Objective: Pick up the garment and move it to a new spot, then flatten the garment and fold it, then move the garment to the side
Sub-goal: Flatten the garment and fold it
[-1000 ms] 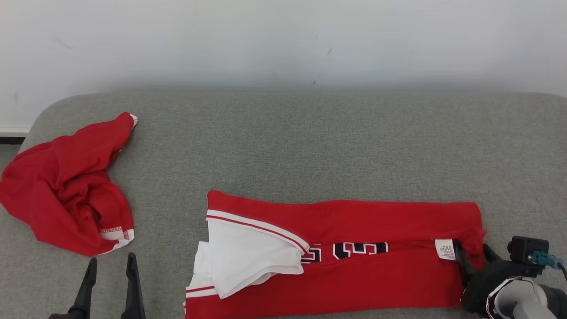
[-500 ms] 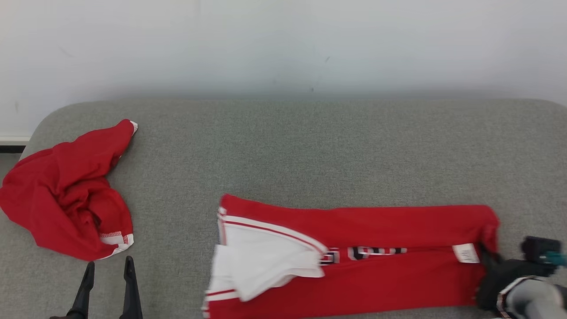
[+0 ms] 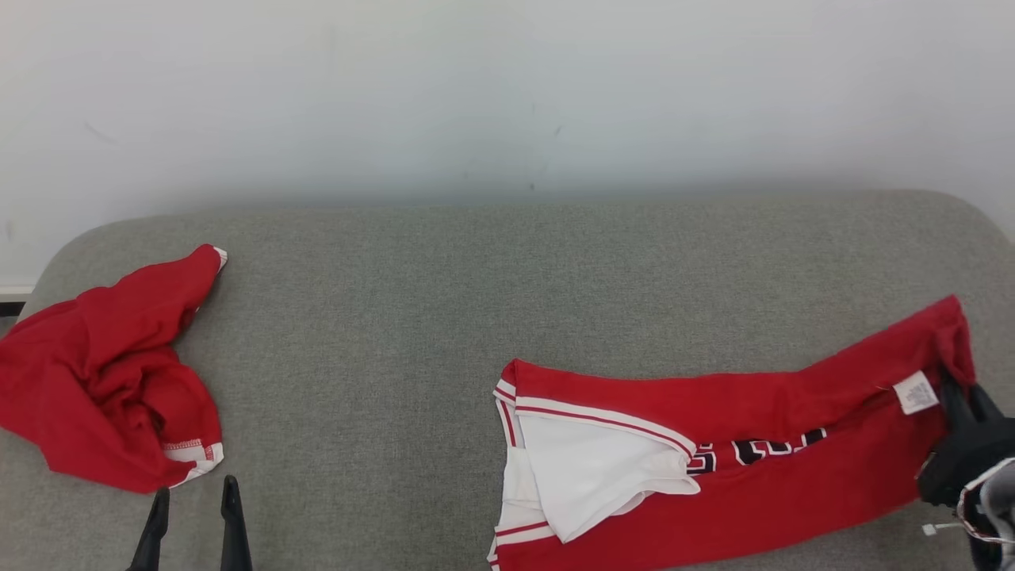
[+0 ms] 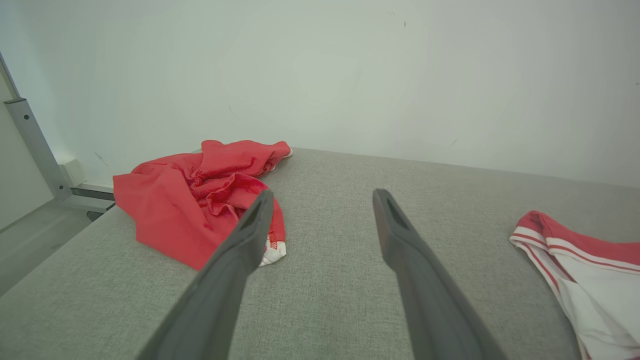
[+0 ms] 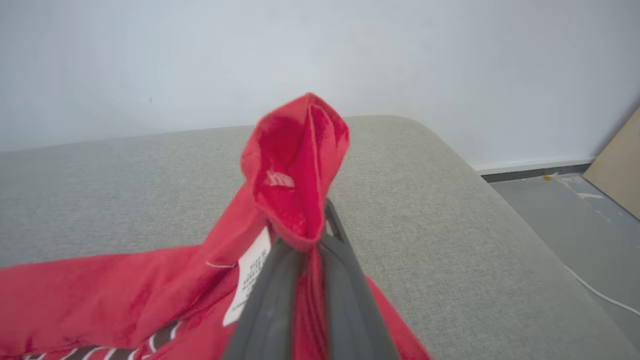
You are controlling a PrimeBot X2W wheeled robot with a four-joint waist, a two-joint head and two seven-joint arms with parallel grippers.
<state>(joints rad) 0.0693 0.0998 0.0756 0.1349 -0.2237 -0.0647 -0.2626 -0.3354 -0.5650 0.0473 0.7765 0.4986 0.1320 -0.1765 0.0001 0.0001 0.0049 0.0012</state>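
Observation:
A red folded garment (image 3: 714, 468) with white trim, black numerals and a white label lies long across the right half of the grey cushion (image 3: 476, 317). Its right end is lifted off the cushion. My right gripper (image 3: 961, 400) is shut on that raised end; in the right wrist view the red cloth (image 5: 295, 170) bunches up between and above the two fingers (image 5: 270, 300). My left gripper (image 3: 194, 503) stands open at the lower left, just in front of a second crumpled red garment (image 3: 103, 381). The left wrist view shows both fingers (image 4: 240, 250) apart over bare cushion.
The crumpled red garment (image 4: 200, 195) sits near the cushion's left edge. A white wall (image 3: 507, 95) runs behind the cushion. Past the cushion's right edge, the right wrist view shows grey floor (image 5: 565, 210) with a thin cable and a tan board.
My right gripper has pulled the garment's right end up and to the right, dragging the whole garment rightward. The head camera has shifted too. The left gripper stays open.

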